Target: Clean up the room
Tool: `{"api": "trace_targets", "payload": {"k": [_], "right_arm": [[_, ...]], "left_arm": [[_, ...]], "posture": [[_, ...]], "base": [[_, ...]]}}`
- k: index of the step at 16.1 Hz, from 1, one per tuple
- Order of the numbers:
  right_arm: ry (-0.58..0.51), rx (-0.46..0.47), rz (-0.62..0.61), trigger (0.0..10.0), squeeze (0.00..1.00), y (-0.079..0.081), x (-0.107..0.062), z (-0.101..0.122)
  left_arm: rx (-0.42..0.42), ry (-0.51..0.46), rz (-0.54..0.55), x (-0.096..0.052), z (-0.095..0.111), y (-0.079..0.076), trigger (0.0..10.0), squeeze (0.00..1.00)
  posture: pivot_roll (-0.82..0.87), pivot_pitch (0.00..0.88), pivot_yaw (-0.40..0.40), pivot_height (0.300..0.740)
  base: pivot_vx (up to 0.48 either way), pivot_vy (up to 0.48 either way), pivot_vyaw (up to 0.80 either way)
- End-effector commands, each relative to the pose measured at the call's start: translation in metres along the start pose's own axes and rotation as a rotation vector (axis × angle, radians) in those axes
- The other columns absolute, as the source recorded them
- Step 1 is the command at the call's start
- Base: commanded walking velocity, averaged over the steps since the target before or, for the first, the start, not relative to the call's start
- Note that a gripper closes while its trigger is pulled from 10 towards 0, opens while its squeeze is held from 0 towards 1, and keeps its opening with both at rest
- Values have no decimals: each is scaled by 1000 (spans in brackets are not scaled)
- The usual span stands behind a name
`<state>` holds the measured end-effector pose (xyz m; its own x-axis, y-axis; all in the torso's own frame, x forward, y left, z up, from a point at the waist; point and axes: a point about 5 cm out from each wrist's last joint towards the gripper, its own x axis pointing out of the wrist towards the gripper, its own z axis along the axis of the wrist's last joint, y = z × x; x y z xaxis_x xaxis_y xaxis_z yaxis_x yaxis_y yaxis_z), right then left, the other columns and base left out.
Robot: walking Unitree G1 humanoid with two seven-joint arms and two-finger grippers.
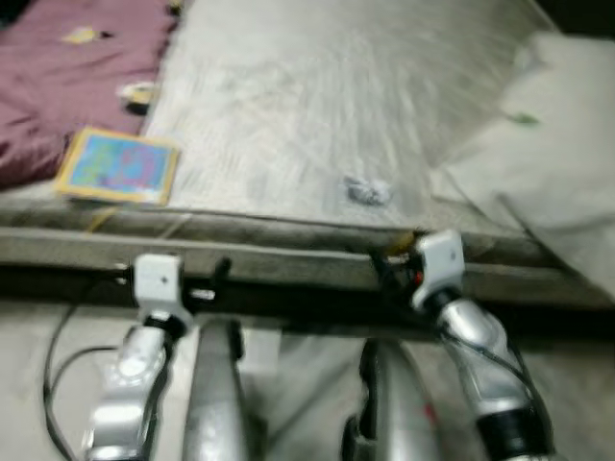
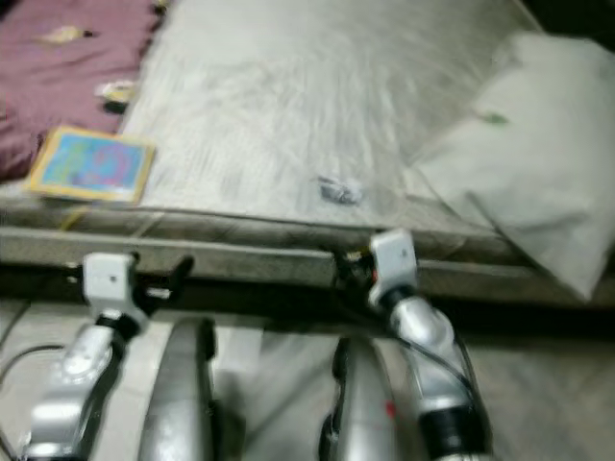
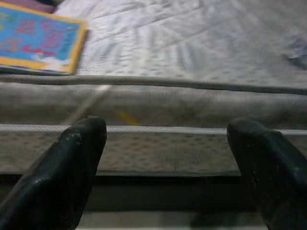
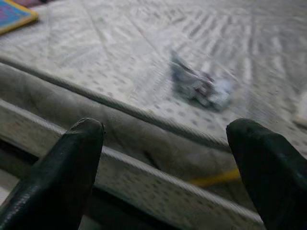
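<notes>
A bare grey-white mattress point(image 1: 317, 86) lies in front of me. A small crumpled wrapper point(image 1: 367, 190) rests on it near the front edge. A book point(image 1: 120, 165) with a blue cover and yellow border lies flat at the front left. My left gripper point(image 1: 213, 280) is open and empty, held low against the mattress side below and to the right of the book point(image 3: 38, 38). My right gripper point(image 1: 392, 257) is also open and empty at the mattress edge, just short of the wrapper point(image 4: 201, 86), which lies ahead between its fingers.
A maroon blanket point(image 1: 67, 77) covers the far left of the bed, with a small pale printed figure at its edge. A white pillow or duvet point(image 1: 548, 163) is heaped at the right. A black cable point(image 1: 53, 365) loops beside my left arm.
</notes>
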<state>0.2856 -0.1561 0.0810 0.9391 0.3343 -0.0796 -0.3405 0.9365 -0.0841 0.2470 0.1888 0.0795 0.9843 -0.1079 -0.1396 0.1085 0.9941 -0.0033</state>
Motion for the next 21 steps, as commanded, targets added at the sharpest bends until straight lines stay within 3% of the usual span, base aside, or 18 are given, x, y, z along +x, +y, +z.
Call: {"api": "trace_targets", "payload": {"k": [1,11,13,16,21], "right_arm": [[-13,-27,-12,10000,0,-8,-1,4],[-38,-79,49,10000,0,0,5,8],[-51,-113,98,10000,0,5,10,11],[-71,-184,201,10000,0,18,22,13],[-79,-187,256,10000,0,37,56,22]], "left_arm": [[1,-25,-7,4,7,-2,10000,0],[8,-21,-15,5,7,-3,10000,0],[45,-10,26,3,5,1,10000,0],[70,15,68,-9,0,15,10000,0],[97,47,168,-39,-4,28,10000,0]], "posture": [[1,157,-38,531],[9,150,-36,531],[21,147,-34,531],[67,158,-44,531],[176,219,-78,531]], "base": [[274,0,0],[222,0,0],[0,0,0],[0,0,533],[0,0,160]]}}
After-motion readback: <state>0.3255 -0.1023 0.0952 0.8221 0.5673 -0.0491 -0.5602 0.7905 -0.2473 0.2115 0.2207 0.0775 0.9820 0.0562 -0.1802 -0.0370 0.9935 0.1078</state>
